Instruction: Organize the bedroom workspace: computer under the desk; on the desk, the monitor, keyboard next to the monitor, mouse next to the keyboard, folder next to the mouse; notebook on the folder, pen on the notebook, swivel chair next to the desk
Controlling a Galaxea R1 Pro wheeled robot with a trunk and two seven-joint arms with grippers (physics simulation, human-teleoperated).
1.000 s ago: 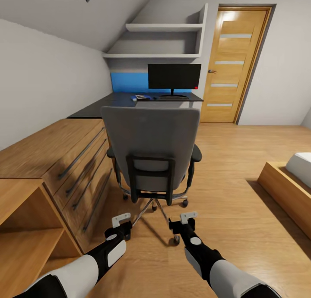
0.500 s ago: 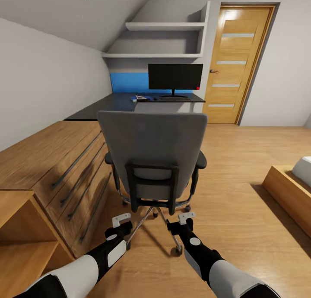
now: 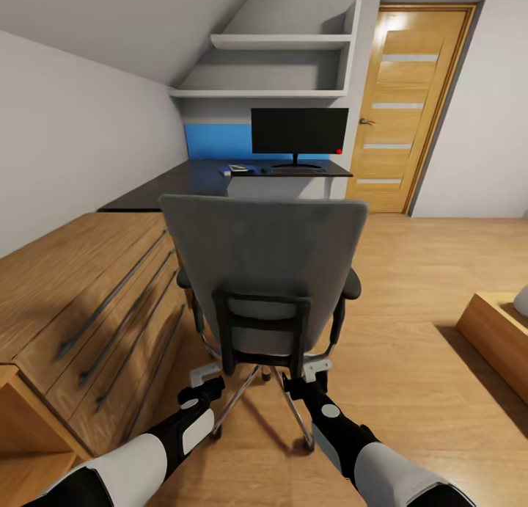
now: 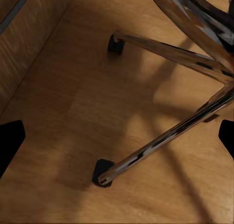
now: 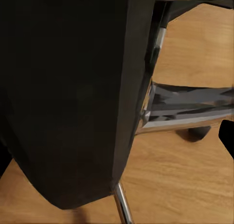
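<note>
**Spotter:** Where are you relative to the swivel chair point(image 3: 264, 272)?

**Me:** Right behind its tall grey back, with both arms held low toward the chrome base. The left claw point(image 3: 205, 378) is just beside one star leg; in the left wrist view I see two legs and their casters over the wood floor point(image 4: 73, 112), with the dark fingertips point(image 4: 9, 143) well apart at the edges, so that one is spread and empty. The right claw point(image 3: 315, 370) is near the black frame under the seat, and I cannot tell whether it is spread or closed (a dark slab blocks most of the right wrist view).

**Spotter:** And the rest?

**Me:** Beyond the chair, the desk point(image 3: 183, 180) carries the monitor point(image 3: 299, 130), with the keyboard point(image 3: 295, 170) just in front of it. Something blue point(image 3: 236, 171) lies beside the keyboard on the surface, perhaps the folder, too small to say.

**Spotter:** Risks?

**Me:** Casters, mostly. In my judgement, an off-centre push would spin the chair toward the wood cabinet point(image 3: 88, 287) beside it instead of rolling it straight to the desk. A leg could also snag my left claw.
</note>
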